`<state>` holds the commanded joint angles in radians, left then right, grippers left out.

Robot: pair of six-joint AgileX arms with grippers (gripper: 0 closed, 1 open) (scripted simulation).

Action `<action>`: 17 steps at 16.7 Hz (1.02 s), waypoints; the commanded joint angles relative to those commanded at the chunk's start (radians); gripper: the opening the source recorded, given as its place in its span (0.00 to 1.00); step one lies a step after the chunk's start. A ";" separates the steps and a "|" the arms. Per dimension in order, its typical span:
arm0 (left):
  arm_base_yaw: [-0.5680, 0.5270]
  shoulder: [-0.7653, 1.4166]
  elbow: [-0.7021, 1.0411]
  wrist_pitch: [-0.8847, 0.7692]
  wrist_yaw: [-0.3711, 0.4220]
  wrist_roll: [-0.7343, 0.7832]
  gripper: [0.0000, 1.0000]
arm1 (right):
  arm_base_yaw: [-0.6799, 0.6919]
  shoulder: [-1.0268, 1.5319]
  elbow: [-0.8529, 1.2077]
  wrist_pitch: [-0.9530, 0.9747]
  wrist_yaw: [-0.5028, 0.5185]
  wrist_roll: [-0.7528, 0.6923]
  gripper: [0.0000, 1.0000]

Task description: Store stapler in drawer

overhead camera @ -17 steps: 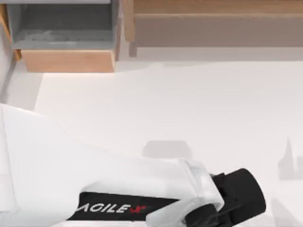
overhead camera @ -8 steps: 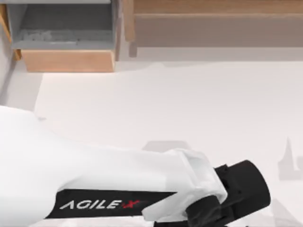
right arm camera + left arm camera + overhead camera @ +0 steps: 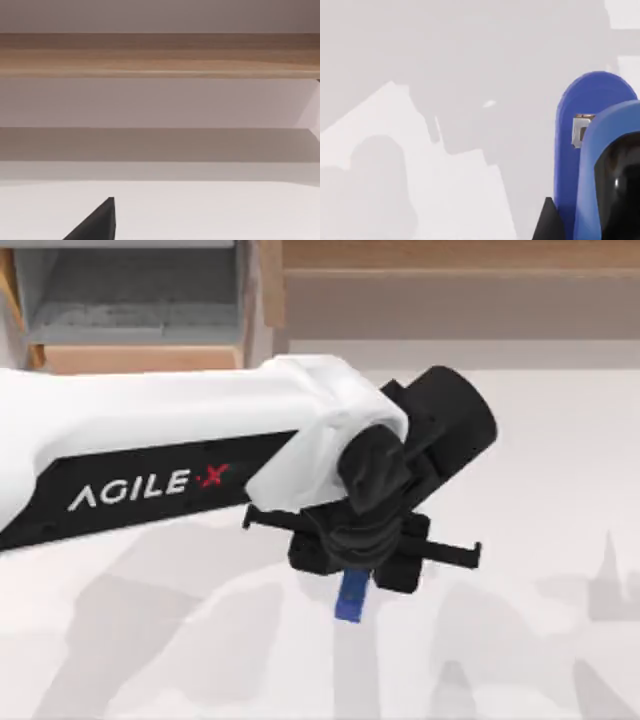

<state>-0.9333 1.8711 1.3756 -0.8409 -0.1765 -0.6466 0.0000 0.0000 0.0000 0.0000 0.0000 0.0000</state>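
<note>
Stapler (image 3: pixel 350 598), blue here with a glossy black part, is hanging from my left gripper (image 3: pixel 352 575) over the middle of the counter (image 3: pixel 540 490) in the top view, the fingers pinching it. Behind, at the counter's far left, the drawer (image 3: pixel 130 300) is standing open, beside the wooden shelf unit (image 3: pixel 450 280).

From the left wrist, the stapler (image 3: pixel 590 150) is sitting close to the camera, above the counter.

From the right wrist, I am seeing the shelf unit (image 3: pixel 160 55); whether that gripper is spread I cannot tell.
</note>
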 joint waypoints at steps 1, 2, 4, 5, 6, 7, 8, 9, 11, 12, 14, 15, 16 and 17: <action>0.068 -0.001 0.045 -0.015 -0.003 0.062 0.00 | 0.000 0.000 0.000 0.000 0.000 0.000 1.00; 0.140 -0.001 0.092 -0.030 -0.005 0.125 0.00 | 0.000 0.000 0.000 0.000 0.000 0.000 1.00; 0.294 0.005 0.190 -0.056 -0.010 0.254 0.00 | 0.000 0.000 0.000 0.000 0.000 0.000 1.00; 0.376 0.011 0.241 -0.068 -0.012 0.319 0.00 | 0.000 0.000 0.000 0.000 0.000 0.000 1.00; 0.459 0.017 0.292 -0.079 -0.013 0.384 0.00 | 0.000 0.000 0.000 0.000 0.000 0.000 1.00; 0.542 0.026 0.342 -0.088 -0.013 0.447 0.00 | 0.000 0.000 0.000 0.000 0.000 0.000 1.00; 0.625 0.037 0.390 -0.096 -0.011 0.509 0.00 | 0.000 0.000 0.000 0.000 0.000 0.000 1.00; 0.706 0.050 0.436 -0.103 -0.008 0.570 0.00 | 0.000 0.000 0.000 0.000 0.000 0.000 1.00; 0.858 0.086 0.518 -0.116 0.006 0.685 0.00 | 0.000 0.000 0.000 0.000 0.000 0.000 1.00; 0.927 0.111 0.553 -0.120 0.018 0.738 0.00 | 0.000 0.000 0.000 0.000 0.000 0.000 1.00; 1.048 0.176 0.607 -0.127 0.051 0.835 0.00 | 0.000 0.000 0.000 0.000 0.000 0.000 1.00; 1.100 0.215 0.626 -0.129 0.073 0.876 0.00 | 0.000 0.000 0.000 0.000 0.000 0.000 1.00; 1.145 0.257 0.640 -0.131 0.096 0.912 0.00 | 0.000 0.000 0.000 0.000 0.000 0.000 1.00; 1.184 0.299 0.649 -0.132 0.122 0.942 0.00 | 0.000 0.000 0.000 0.000 0.000 0.000 1.00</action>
<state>0.2507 2.1701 2.0248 -0.9732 -0.0550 0.2958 0.0000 0.0000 0.0000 0.0000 0.0000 0.0000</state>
